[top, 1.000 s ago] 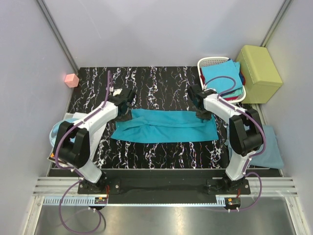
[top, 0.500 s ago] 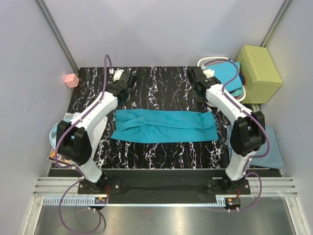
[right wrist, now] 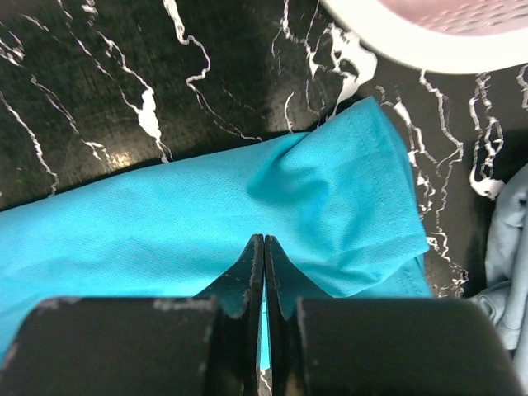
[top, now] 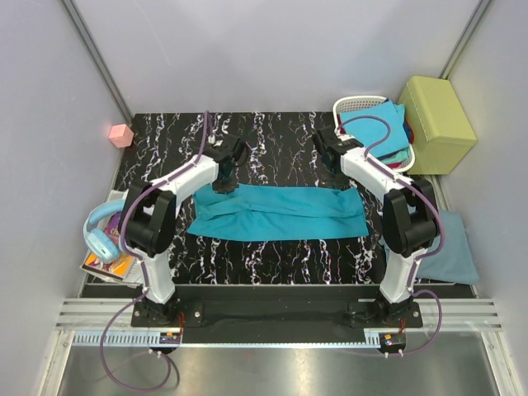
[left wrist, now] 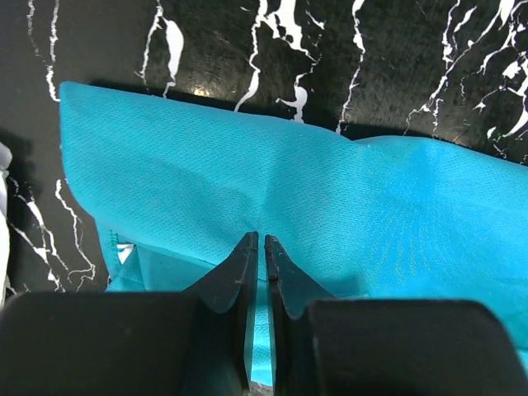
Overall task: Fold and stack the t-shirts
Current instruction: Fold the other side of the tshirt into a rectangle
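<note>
T-shirt (top: 276,213) on table (top: 272,140) centre; basket (top: 346,103) far right corner

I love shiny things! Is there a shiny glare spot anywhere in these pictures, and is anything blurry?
Left wrist view: a small bright glare spot on the black table beyond the teal t-shirt. Right wrist view: a similar glare on the table, and the white basket rim looks soft and blurry. Top view: even light, nothing blurred.

I see a black marbled worktop (top: 272,132), a white slatted basket (top: 355,103) at its far right corner just beside a yellow-green padded box (top: 437,124), a pink cube (top: 121,134) off its far left corner, and blue headphones (top: 99,235) off its left edge.
</note>
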Available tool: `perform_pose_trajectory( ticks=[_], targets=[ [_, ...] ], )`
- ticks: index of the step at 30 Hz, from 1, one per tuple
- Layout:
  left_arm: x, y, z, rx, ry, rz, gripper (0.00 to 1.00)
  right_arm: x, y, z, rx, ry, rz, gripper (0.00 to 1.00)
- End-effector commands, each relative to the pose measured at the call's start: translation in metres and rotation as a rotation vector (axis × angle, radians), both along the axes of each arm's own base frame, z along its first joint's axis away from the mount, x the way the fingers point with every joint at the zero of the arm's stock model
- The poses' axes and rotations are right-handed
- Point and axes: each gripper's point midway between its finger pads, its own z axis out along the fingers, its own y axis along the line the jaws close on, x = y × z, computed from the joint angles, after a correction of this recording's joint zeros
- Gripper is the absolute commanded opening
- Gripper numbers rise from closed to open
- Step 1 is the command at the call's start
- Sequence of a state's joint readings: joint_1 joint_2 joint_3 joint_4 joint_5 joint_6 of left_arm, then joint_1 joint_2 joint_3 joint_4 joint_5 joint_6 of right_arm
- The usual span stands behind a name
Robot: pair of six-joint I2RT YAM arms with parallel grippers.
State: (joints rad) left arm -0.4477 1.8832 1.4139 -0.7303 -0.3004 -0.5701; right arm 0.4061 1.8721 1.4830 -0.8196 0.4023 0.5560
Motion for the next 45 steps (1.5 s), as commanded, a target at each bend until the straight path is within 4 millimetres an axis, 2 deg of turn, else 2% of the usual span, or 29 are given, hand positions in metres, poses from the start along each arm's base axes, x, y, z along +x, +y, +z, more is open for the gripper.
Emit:
perform_pose_trajectory(
  ticks=[1, 5, 10, 14, 17, 21, 24, 31, 34, 37, 38, 40, 41, 42, 43, 44, 45],
  targets=[
    [0.001, -0.008, 0.0, -0.034, -0.011, -0.034, 0.11, -0.008, 0.007, -0.015, 0.031, 0.044, -0.005, 0.06],
    [-0.005, -0.008, -0.012, -0.039, 0.022, -0.043, 0.11, -0.016, 0.006, -0.027, 0.032, 0.082, -0.013, 0.07],
    [-0.021, -0.006, -0.042, -0.021, 0.125, -0.046, 0.11, -0.023, 0.006, -0.033, 0.033, 0.11, -0.008, 0.09],
    [-0.031, 0.011, -0.057, 0.016, 0.189, -0.004, 0.11, -0.026, 0.006, -0.028, 0.043, 0.104, -0.007, 0.1],
    [-0.036, 0.033, -0.064, 0.022, 0.229, 0.057, 0.11, -0.027, 0.006, -0.022, 0.048, 0.089, -0.004, 0.1],
    [-0.039, 0.065, -0.063, 0.053, 0.246, 0.131, 0.1, -0.027, 0.005, -0.015, 0.054, 0.074, -0.002, 0.1],
    [-0.04, 0.081, -0.059, 0.074, 0.237, 0.16, 0.1, -0.026, 0.005, -0.012, 0.053, 0.068, 0.005, 0.1],
    [-0.038, 0.1, -0.047, 0.103, 0.219, 0.197, 0.1, -0.025, 0.007, -0.012, 0.06, 0.067, 0.012, 0.1],
    [-0.032, 0.098, -0.03, 0.085, 0.162, 0.212, 0.13, -0.023, 0.01, -0.007, 0.077, 0.05, 0.023, 0.08],
    [-0.019, 0.088, 0.012, 0.043, 0.005, 0.205, 0.26, -0.016, 0.017, 0.016, 0.122, -0.038, 0.049, 0.09],
    [-0.016, 0.079, 0.037, 0.021, -0.071, 0.176, 0.3, -0.01, 0.021, 0.029, 0.148, -0.078, 0.051, 0.09],
    [-0.01, 0.068, 0.063, -0.013, -0.157, 0.148, 0.52, -0.005, 0.027, 0.039, 0.166, -0.098, 0.065, 0.11],
    [-0.008, 0.058, 0.085, -0.038, -0.213, 0.117, 0.58, 0.002, 0.035, 0.049, 0.192, -0.114, 0.076, 0.12],
    [-0.007, 0.053, 0.095, -0.055, -0.238, 0.104, 0.65, 0.005, 0.039, 0.054, 0.201, -0.122, 0.084, 0.16],
    [-0.007, 0.046, 0.105, -0.082, -0.258, 0.087, 0.68, 0.007, 0.047, 0.055, 0.214, -0.119, 0.101, 0.17],
    [-0.007, 0.034, 0.112, -0.103, -0.27, 0.055, 0.71, 0.015, 0.054, 0.065, 0.226, -0.141, 0.114, 0.19],
    [-0.007, 0.027, 0.113, -0.12, -0.268, 0.034, 0.72, 0.018, 0.058, 0.065, 0.227, -0.143, 0.124, 0.21]
  ],
)
